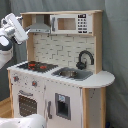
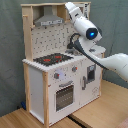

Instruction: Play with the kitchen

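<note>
In the first exterior view we see one kitchen (image 1: pixel 62 70) filling the centre, one faucet (image 1: pixel 85 58), and the arm (image 1: pixel 12 30) at upper left. In the second exterior view the kitchen (image 2: pixel 55 65) stands centre-left, one oven door (image 2: pixel 64 95) below; we cannot tell the claw's state.

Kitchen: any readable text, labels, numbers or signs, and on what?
None readable.
Microwave keypad in the first exterior view: marks too blurred to read.
Knobs in the second exterior view: no legible markings.
Kitchen: no brand name visible in either exterior view.
</note>
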